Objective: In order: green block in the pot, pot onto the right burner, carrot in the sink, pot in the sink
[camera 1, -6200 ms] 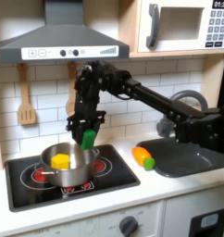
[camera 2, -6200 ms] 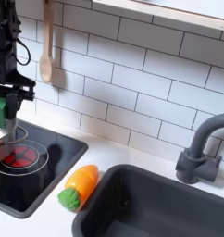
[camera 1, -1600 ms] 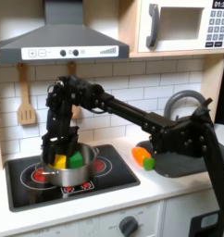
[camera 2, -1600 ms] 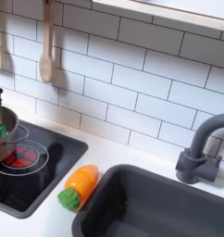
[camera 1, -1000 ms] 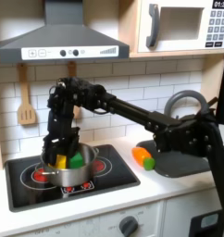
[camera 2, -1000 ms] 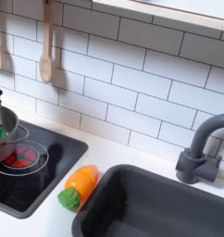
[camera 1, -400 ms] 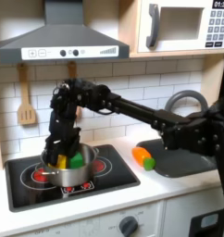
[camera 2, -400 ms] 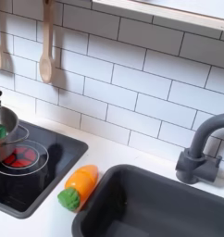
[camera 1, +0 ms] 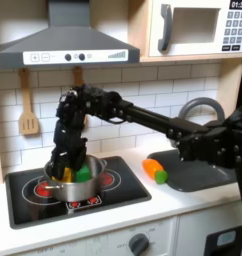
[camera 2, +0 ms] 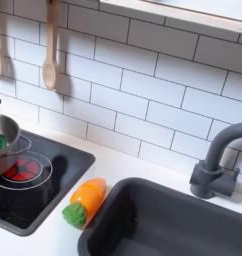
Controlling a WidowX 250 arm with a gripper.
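Block potted; sliding, carrot and sink steps are waiting.
The gripper [camera 1: 61, 163] is down inside the pot, its opening unreadable; the green block [camera 1: 83, 172] is lying inside just beside it, the carrot [camera 1: 155, 169] well away.

Shiny steel pot [camera 1: 75, 180]; glossy black cooktop [camera 2: 33, 195]; smooth plastic-looking carrot [camera 2: 86, 200]; matt dark sink [camera 2: 183, 225]; wooden spoon [camera 2: 50, 50]; glazed white tiles [camera 2: 153, 95].

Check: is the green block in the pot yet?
In. The green block sits inside the pot beside a yellow piece.
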